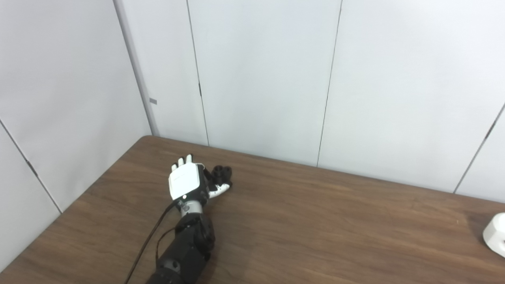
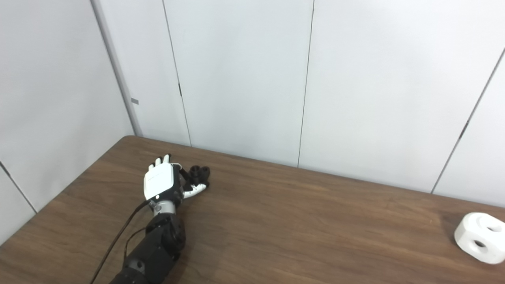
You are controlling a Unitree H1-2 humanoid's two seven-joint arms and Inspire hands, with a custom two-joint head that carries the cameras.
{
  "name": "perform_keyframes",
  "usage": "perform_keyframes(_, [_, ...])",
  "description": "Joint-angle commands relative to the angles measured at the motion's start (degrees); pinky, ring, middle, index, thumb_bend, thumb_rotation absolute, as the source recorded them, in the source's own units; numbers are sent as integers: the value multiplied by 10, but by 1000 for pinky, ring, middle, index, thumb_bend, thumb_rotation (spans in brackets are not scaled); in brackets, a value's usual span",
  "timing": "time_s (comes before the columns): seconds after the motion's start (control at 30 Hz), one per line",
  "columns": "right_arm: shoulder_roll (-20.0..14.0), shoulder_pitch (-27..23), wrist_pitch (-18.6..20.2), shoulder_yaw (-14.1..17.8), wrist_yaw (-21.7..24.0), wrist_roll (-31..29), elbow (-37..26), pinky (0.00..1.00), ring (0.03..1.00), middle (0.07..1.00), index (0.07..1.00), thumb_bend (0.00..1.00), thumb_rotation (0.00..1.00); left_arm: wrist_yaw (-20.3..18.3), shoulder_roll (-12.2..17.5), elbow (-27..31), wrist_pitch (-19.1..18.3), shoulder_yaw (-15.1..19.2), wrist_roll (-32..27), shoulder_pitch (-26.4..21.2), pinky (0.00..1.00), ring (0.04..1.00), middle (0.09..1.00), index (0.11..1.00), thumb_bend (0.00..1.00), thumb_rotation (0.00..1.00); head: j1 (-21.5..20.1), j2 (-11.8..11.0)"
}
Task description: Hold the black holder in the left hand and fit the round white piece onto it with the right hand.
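The black holder [image 1: 221, 173] is a small knobbed piece held over the brown table [image 1: 315, 221] near its far left corner. My left hand [image 1: 188, 181] holds it between thumb and index finger, back facing up, the other fingers stretched away from me and apart. The thumb [image 1: 219, 191] reaches under the holder's near side. The round white piece [image 2: 480, 236], a chunky block with round holes, lies at the table's far right, cut off by the picture edge in the left eye view [image 1: 496, 234]. My right hand is out of view.
White wall panels [image 1: 260, 79] stand right behind the table's far edge and along its left side. A black cable [image 1: 148, 240] runs along my left forearm.
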State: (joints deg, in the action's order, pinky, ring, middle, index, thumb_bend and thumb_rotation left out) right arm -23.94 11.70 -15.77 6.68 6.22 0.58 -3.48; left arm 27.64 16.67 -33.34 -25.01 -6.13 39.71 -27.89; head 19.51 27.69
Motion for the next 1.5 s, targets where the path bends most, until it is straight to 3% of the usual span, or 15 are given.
perform_keyframes(0.0, [-2, 12, 13, -7, 11, 11, 7, 607, 841, 882, 873, 1000, 765, -5, -10, 0, 8, -12, -7, 13, 1000, 1000, 964, 479, 524, 51, 0, 0])
perform_keyframes(0.37, [0, 7, 14, -9, 8, 18, 13, 605, 836, 878, 876, 1000, 766, -2, -25, 101, 60, -31, -14, 77, 1000, 1000, 954, 479, 523, 49, -7, -3])
perform_keyframes(0.7, [6, 6, 21, -12, 6, 24, 5, 573, 812, 863, 860, 1000, 764, -22, -44, 194, 82, -37, -14, 127, 1000, 1000, 941, 481, 523, 48, -28, -1])
perform_keyframes(0.83, [9, 8, 15, -14, 3, 31, 2, 560, 811, 866, 861, 1000, 760, -47, -46, 231, 86, -42, -11, 149, 1000, 1000, 941, 481, 522, 48, -50, 4])
perform_keyframes(1.0, [14, 9, 48, -17, -3, 47, -21, 597, 868, 918, 901, 1000, 751, -64, -44, 262, 108, -56, -1, 170, 1000, 1000, 939, 481, 522, 48, -81, 8])
perform_keyframes(1.03, [15, 8, 56, -17, -5, 53, -27, 705, 915, 952, 939, 1000, 749, -67, -43, 268, 113, -60, 1, 173, 1000, 1000, 938, 481, 522, 48, -89, 9])
perform_keyframes(1.1, [16, 7, 61, -17, -7, 57, -33, 927, 983, 990, 988, 964, 689, -74, -43, 276, 122, -64, 0, 178, 1000, 1000, 939, 481, 522, 47, -101, 11])
perform_keyframes(1.13, [16, 6, 60, -17, -8, 54, -33, 963, 991, 995, 994, 912, 642, -80, -44, 282, 127, -64, -3, 180, 1000, 1000, 941, 481, 522, 47, -108, 12])
perform_keyframes(1.23, [19, 4, 62, -14, -12, 51, -40, 997, 1000, 1000, 1000, 757, 485, -91, -48, 296, 131, -63, -6, 186, 1000, 1000, 942, 481, 522, 47, -124, 13])
perform_keyframes(1.47, [23, -4, 91, -1, -20, 54, -81, 1000, 1000, 1000, 1000, 695, 333, -116, -64, 316, 144, -55, -27, 198, 1000, 1000, 934, 481, 521, 45, -158, 19])
